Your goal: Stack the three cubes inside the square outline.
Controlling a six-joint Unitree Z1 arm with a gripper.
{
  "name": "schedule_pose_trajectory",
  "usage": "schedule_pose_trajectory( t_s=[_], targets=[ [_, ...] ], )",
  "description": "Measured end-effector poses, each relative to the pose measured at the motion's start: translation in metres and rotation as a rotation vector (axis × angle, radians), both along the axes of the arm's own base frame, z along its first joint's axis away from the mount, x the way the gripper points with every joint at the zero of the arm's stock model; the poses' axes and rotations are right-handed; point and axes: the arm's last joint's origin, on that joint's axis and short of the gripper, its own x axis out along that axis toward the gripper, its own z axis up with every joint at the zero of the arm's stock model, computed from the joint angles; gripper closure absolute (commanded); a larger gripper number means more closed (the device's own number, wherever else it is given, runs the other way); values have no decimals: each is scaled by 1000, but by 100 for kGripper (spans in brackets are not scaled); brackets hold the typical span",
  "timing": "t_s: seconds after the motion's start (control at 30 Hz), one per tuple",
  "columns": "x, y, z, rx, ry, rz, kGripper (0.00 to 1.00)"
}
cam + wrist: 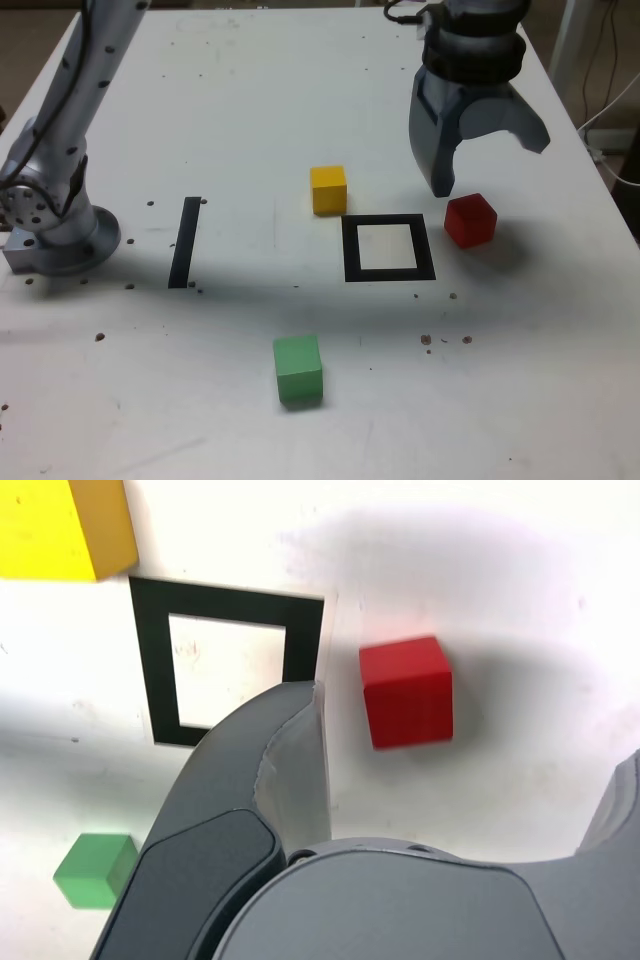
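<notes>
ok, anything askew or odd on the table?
Nothing damaged or spilled that I can see. The red cube sits turned relative to the square, just outside it. Small dark specks dot the table.

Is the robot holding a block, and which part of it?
It holds nothing: the gripper is wide open, and the red cube sits on the table.
</notes>
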Motion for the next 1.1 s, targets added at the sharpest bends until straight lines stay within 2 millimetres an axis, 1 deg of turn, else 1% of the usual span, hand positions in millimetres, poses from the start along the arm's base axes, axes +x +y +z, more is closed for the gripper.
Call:
schedule_pose_trajectory(
  t_s=[0.1,0.2,0.4,0.67,0.77,1.0,1.1],
  targets=[
    [-1,0,-3,6,13,4,4],
    [0,0,-16,5,45,8,5],
    [2,-6,-27,5,58,10,7],
    [15,-13,-50,0,52,17,14],
    [19,-13,-53,14,60,35,19],
    [21,-11,-51,19,85,77,39],
    [20,-11,-50,16,95,85,45]
  ],
)
